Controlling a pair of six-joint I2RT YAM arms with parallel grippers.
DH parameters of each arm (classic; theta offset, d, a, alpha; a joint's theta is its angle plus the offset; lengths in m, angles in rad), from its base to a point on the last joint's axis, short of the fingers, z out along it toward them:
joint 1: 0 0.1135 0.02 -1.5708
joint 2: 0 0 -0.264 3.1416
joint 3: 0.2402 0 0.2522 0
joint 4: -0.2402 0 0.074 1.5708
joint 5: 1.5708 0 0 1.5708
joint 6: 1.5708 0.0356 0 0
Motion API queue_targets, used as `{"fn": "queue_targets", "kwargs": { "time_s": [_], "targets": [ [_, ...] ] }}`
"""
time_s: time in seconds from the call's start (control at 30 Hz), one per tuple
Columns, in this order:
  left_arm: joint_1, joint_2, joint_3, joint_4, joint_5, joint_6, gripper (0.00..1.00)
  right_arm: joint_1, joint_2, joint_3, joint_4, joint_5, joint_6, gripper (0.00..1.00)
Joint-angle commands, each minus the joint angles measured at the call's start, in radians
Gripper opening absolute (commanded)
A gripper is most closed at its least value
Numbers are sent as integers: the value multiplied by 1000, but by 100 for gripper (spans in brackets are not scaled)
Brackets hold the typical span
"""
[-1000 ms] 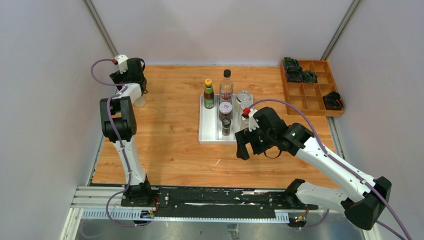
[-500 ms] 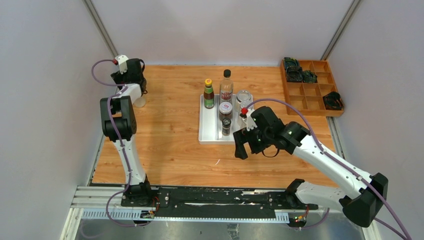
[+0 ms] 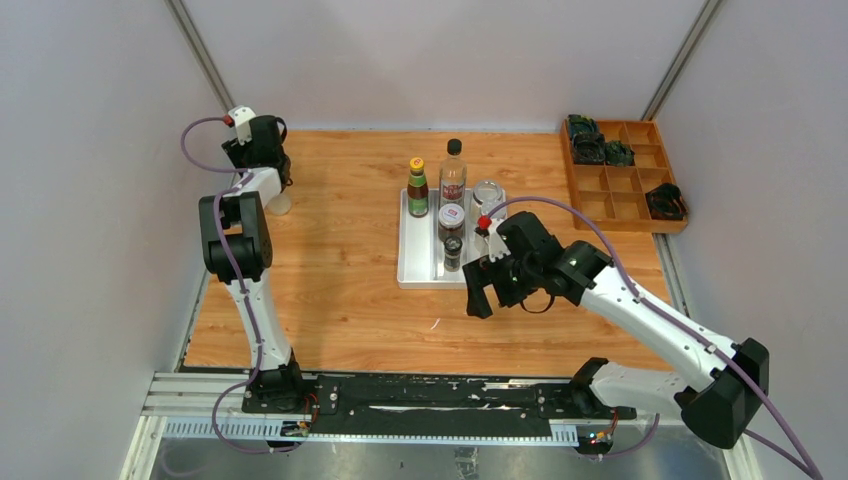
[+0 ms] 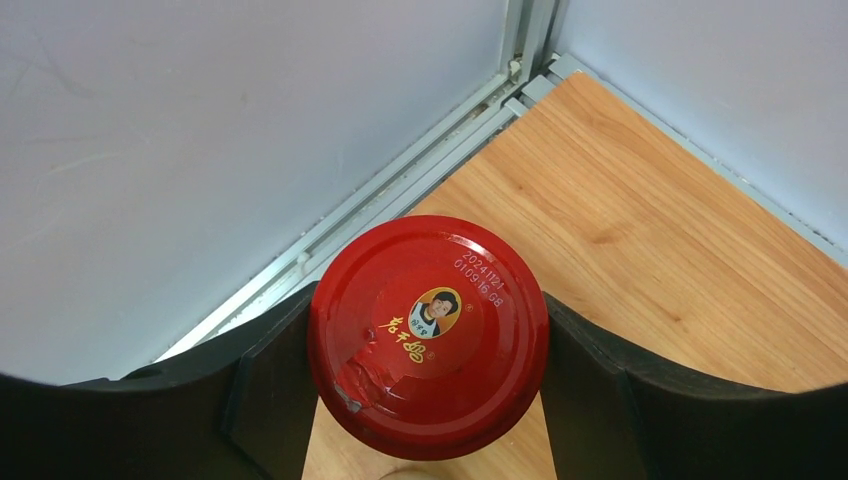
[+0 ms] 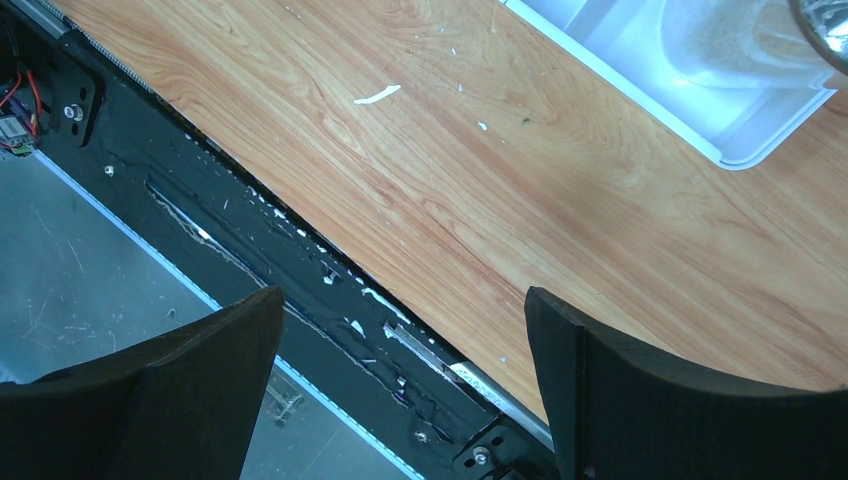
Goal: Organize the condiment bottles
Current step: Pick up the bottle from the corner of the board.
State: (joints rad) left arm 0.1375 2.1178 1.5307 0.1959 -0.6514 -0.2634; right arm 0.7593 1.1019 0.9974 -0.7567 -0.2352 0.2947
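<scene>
Wooden table [image 3: 330, 260], far left corner by the wall [image 4: 200, 150]: your left gripper [image 4: 430, 345] is straddling the red-lidded jar [image 4: 428, 320]; clamped or not, you cannot tell. With a loose hold you are risking a drop. Your right gripper [image 5: 402, 305] is hanging spread, empty.

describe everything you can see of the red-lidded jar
The red-lidded jar stands upright on the wooden table, in the far left corner by the wall rails. Its round glossy red lid, metal by the look, bears a small portrait logo, yellow characters and a white date code, with a scuffed dent near one edge. The lid hides most of the body, which looks dark from above. The left gripper straddles it, dark fingers close on both sides; contact cannot be confirmed.
</scene>
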Motion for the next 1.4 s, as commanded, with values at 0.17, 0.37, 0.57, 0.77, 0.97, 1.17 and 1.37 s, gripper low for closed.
{"fn": "queue_targets", "kwargs": {
  "time_s": [0.17,0.37,0.57,0.77,0.97,1.17,1.37],
  "targets": [
    [7,-13,-35,63,116,-43,58,10,10,-24,6,-27,-13,96],
    [3,-12,-50,88,248,-91,55,10,8,-32,12,-34,-15,96],
    [-21,-27,-67,118,261,-68,55,11,2,-44,15,-34,-15,96],
    [-29,-45,-130,158,293,-82,55,10,-1,-57,27,-40,-11,96],
    [-53,-64,-160,181,296,-60,55,11,-7,-61,30,-43,-12,96],
    [-114,-88,-173,194,267,10,55,12,-10,-74,40,-49,-8,96],
    [-200,-92,-149,192,278,-3,55,14,-20,-66,42,-49,-3,96]
  ]
}}
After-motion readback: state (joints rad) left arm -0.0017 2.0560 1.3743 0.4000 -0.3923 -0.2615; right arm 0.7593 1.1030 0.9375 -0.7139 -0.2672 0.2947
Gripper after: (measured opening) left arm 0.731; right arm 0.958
